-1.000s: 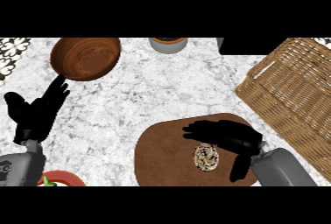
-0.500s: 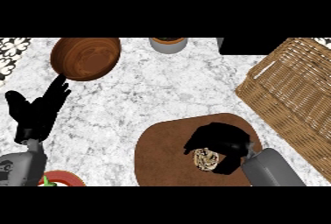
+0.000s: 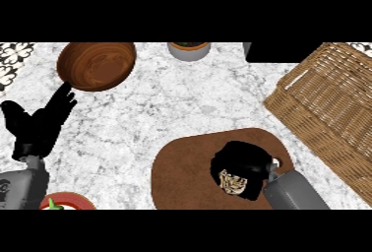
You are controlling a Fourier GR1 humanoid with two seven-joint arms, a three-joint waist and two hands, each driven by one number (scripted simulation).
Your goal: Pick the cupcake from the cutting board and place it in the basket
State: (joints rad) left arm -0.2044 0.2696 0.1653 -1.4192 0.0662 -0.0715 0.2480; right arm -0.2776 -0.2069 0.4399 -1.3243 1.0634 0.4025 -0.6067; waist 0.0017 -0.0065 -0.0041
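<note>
The cupcake (image 3: 233,182), pale with dark swirls, sits on the brown cutting board (image 3: 185,170) at the lower middle. My right hand (image 3: 243,160) lies over it with fingers curled round its top and sides, hiding only part of it. The wicker basket (image 3: 327,98) stands at the right edge, apart from the board. My left hand (image 3: 40,123) rests open at the left edge, fingers pointing up toward the wooden bowl.
A brown wooden bowl (image 3: 96,65) stands at the upper left. A grey pot (image 3: 190,50) sits at the top middle beside a dark block (image 3: 280,51). A red plate (image 3: 65,202) with something green shows at the lower left.
My right hand has come down over the cupcake and its fingers have curled round it. The left hand has not moved.
</note>
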